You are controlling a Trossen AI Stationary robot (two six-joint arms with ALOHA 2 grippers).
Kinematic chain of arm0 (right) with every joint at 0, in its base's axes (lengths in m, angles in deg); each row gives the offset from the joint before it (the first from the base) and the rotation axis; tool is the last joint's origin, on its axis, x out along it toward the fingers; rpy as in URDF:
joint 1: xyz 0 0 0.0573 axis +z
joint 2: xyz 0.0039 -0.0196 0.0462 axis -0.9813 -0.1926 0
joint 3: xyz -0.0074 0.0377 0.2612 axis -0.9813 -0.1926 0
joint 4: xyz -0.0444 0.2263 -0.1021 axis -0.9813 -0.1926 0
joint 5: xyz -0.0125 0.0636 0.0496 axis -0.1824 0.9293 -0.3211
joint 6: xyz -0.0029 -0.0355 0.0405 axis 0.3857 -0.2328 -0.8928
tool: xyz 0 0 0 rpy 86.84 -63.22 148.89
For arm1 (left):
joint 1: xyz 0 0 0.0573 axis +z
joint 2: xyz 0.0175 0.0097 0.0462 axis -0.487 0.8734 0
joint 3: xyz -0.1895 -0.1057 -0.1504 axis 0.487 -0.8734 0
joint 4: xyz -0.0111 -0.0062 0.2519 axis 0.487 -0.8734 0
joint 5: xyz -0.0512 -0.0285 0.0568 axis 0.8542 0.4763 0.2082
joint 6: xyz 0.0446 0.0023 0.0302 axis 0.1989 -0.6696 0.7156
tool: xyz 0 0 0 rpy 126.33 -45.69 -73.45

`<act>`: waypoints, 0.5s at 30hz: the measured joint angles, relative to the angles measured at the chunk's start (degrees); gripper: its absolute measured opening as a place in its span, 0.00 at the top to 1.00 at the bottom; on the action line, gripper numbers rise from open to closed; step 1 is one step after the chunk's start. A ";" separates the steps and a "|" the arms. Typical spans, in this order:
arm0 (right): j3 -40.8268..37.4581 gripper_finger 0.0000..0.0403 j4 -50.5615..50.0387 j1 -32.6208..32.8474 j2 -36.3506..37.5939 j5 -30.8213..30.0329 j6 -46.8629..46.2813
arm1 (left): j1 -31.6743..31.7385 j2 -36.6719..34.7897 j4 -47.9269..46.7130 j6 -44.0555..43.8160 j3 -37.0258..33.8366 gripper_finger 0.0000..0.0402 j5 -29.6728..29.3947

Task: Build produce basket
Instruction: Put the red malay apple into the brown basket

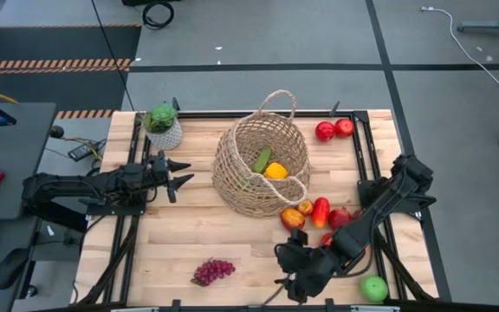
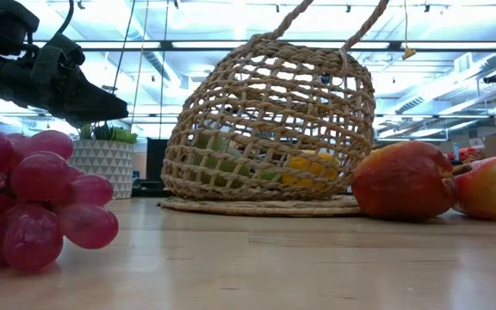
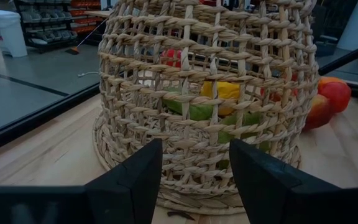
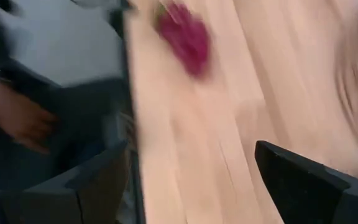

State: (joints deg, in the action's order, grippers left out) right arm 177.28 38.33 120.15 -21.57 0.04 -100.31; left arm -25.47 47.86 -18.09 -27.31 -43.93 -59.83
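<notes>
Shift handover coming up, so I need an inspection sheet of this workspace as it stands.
Surface: wooden table, bare between items.
Job's things: basket holds a cucumber and yellow pepper; apples, grapes and green apple lie outside.
Clutter: potted plant.
Grippers: left gripper open beside the basket; right gripper open, empty, near the front edge.
Cables: black cable on floor.
Surroundings: desk, grey floor, shelving.

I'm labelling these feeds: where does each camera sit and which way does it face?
High: overhead, straight down; both arms, basket.
Low: table height, level; grape bunch, basket, an arm above.
Left wrist: faces the basket past the open left end effector.
Right wrist: faces the grapes past the open right end effector.
High and low views share basket and grapes.
</notes>
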 joint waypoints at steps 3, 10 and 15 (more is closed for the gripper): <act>0.00 0.14 -8.81 -0.40 -2.18 2.44 -11.44 | -0.02 -0.02 0.02 0.00 0.01 0.51 -0.01; -0.25 0.14 -30.05 0.70 -5.71 -4.49 -30.83 | 0.00 -0.02 0.02 0.00 0.02 0.52 -0.01; -3.82 0.14 -28.76 4.57 -4.03 -13.37 -37.25 | 0.00 -0.02 -0.06 0.00 -0.01 0.51 -0.01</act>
State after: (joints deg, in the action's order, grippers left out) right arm 173.46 9.57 124.72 -25.60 -13.32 -137.56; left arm -25.47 47.83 -18.15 -27.31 -43.93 -59.84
